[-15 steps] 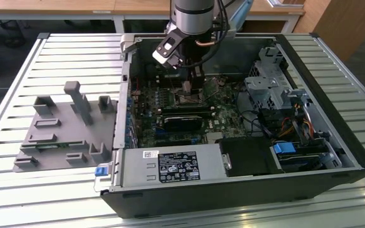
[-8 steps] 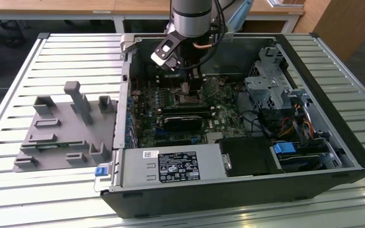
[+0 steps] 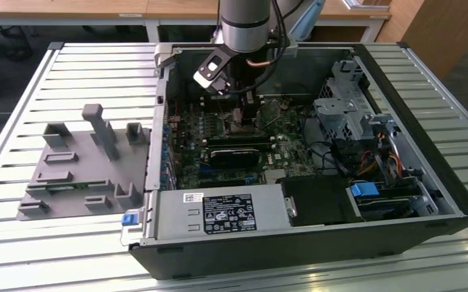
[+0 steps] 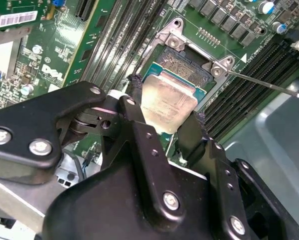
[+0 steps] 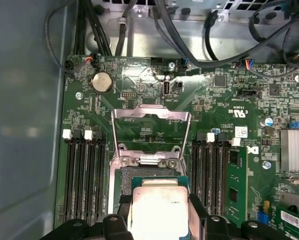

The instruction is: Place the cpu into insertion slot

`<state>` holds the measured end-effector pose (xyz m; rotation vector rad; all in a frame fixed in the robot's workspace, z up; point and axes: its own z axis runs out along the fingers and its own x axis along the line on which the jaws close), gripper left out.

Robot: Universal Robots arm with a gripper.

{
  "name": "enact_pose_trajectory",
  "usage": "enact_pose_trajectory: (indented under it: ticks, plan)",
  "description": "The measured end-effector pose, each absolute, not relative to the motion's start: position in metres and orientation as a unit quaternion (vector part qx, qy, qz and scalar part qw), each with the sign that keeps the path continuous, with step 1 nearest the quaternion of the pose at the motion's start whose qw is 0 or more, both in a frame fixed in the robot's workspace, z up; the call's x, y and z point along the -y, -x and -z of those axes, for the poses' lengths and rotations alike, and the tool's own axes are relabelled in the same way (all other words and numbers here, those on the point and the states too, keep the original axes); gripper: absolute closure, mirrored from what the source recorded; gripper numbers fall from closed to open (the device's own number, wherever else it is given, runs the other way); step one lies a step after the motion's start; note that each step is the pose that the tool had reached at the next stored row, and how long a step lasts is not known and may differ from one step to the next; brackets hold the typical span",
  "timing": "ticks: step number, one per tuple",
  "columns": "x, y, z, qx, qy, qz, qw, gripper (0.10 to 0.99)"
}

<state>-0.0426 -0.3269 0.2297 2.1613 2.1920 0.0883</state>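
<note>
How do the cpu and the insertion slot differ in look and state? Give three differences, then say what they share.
1. The cpu has a pale silvery face; the insertion slot has a dark centre.
2. The cpu is held by the gripper; the insertion slot sits fixed in the green circuit board.
3. The cpu is one plain flat piece; the insertion slot has a metal frame, swung open.
Both are square.

Printed label point(image 3: 229, 214), small print unreadable, on power supply point(image 3: 173, 220); barcode sticker point(image 4: 18, 19) on green circuit board point(image 4: 49, 42).

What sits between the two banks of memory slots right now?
In the first wrist view, the insertion slot, with the cpu over it in the gripper.
</note>
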Motion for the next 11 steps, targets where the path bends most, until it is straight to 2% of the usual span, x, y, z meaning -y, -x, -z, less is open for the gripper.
enact_pose_trajectory:
  ticks: [11]
  plan:
    - [0.3253,0.0433,-0.2196,-0.706,-0.707,-0.028,0.032,0.553]
